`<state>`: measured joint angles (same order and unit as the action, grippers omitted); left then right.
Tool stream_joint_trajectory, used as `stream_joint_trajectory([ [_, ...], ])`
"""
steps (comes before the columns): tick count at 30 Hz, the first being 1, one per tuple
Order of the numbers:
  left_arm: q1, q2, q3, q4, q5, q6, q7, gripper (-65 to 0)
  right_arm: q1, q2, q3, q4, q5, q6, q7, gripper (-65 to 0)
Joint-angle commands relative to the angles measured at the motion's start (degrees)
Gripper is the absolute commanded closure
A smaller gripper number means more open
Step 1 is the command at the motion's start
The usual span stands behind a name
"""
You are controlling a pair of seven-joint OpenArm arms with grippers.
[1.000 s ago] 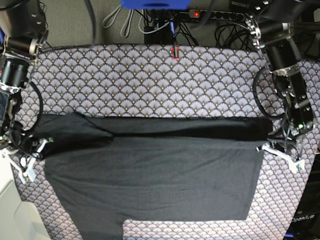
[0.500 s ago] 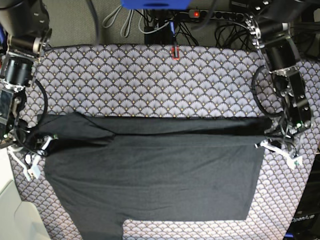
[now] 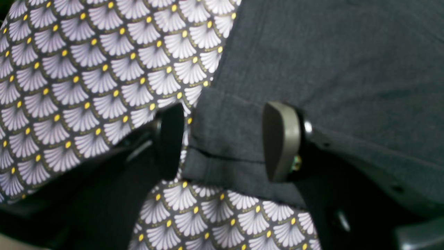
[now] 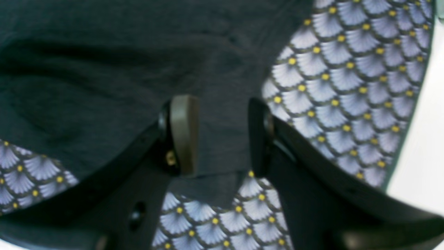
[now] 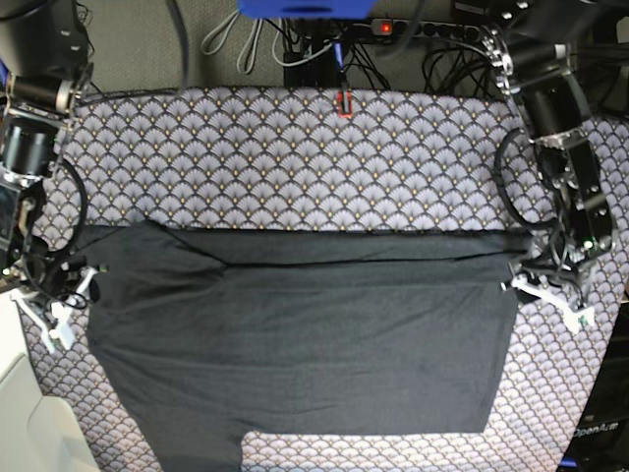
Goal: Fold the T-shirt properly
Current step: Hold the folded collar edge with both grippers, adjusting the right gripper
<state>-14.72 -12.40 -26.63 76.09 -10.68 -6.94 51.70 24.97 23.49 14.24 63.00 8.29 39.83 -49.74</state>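
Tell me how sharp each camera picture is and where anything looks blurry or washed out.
Base view: fairly sharp and evenly lit, T-shirt and patterned tablecloth crisp. Left wrist view: soft focus, cloth weave readable, near arm parts dark. Right wrist view: blurriest, shirt folds smeared, right edge washed out white.

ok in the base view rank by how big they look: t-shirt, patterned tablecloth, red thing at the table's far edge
1. patterned tablecloth, largest
2. T-shirt, covering much of the cloth's near half
3. red thing, tiny; it sits farthest from the camera, but the gap is too great to matter

A robotics lab: patterned table cover (image 5: 295,157), tangled cables (image 5: 295,49) and a power strip (image 5: 432,29) behind.
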Motion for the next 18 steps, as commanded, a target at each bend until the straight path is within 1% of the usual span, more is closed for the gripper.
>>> stream_joint_trajectory([
  [1,0.1,-0.8,-1.2,1.5,-0.4,-0.2,-0.8,-35.3,0.7,1.3,0.4,1.0,0.5,0.2,1.0,-24.8],
  [3,2.0,-0.5,-2.9,2.7,-0.4,-0.2,-0.8,-35.4,-0.8,2.5,1.0,1.9,0.8,0.2,0.9,-24.8],
  [6,4.9,-0.5,-4.0,3.4,-0.4,-0.2,-0.8,-35.5,-3.8,2.3,4.1,4.6,0.8,0.2,0.9,-24.8],
  [8,6.5,-0.4,-3.9,3.2,-0.4,-0.2,-1.0,-35.5,-4.8,2.0,4.9,5.3,0.8,0.2,0.9,-24.8],
  [13,8.8,-0.2,-3.7,2.7,-0.4,-0.3,-6.3,-35.6,-6.1,2.0,5.1,5.3,0.8,0.2,0.9,-24.8],
  [18,8.6,-0.2,-3.7,-0.1,-0.4,-0.3,-7.3,-35.6,-6.4,1.6,5.1,5.3,0.8,0.2,0.9,-24.8],
])
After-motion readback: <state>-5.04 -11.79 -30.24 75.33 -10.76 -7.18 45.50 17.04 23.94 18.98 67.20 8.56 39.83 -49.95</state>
